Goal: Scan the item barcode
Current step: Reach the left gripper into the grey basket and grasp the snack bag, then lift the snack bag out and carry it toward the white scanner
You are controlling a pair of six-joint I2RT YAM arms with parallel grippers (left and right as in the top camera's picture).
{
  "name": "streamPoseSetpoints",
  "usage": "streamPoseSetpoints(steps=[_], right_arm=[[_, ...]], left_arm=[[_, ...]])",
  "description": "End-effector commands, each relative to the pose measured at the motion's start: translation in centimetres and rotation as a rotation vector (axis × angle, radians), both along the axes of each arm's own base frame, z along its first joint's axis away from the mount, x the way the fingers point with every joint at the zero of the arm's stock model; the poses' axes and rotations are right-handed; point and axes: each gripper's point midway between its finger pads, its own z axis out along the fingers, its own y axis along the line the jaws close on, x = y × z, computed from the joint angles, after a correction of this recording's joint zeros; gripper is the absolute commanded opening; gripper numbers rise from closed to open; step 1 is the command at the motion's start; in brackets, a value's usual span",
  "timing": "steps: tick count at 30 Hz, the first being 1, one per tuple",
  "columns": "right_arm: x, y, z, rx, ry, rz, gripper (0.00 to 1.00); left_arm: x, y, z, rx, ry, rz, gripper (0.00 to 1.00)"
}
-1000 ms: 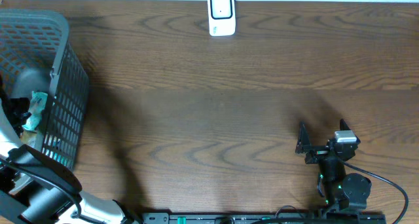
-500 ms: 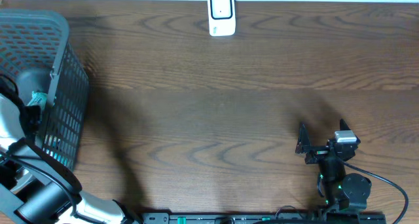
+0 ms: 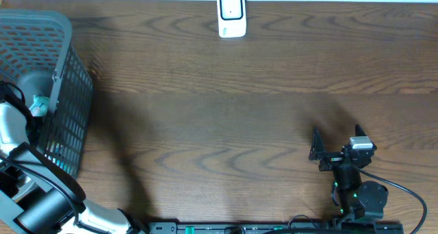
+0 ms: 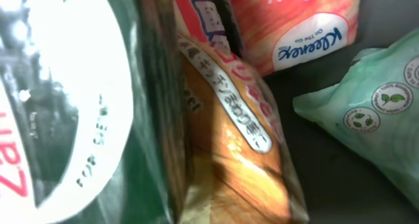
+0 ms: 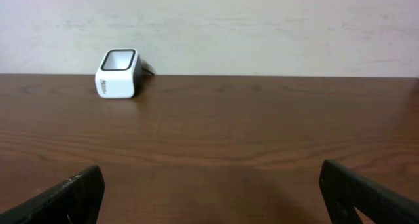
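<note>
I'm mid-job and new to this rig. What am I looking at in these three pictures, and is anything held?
Two robot arms work at a wooden table. The overhead picture shows a grey basket at left and a white scanner at the far edge. The left claw is inside the basket; its own camera sees packets close up: a Kleenex pack, an orange snack bag, a pale green pouch. Whether it grips one, I cannot tell. The right claw, seen from its camera, is open and empty.
</note>
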Motion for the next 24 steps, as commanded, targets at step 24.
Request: streamPoseSetpoints(steps=[24], right_arm=[[0.0, 0.1, 0.0, -0.007, -0.002, 0.003, 0.99]], left_arm=[[1.9, -4.3, 25.5, 0.392, -0.782, -0.153, 0.07]])
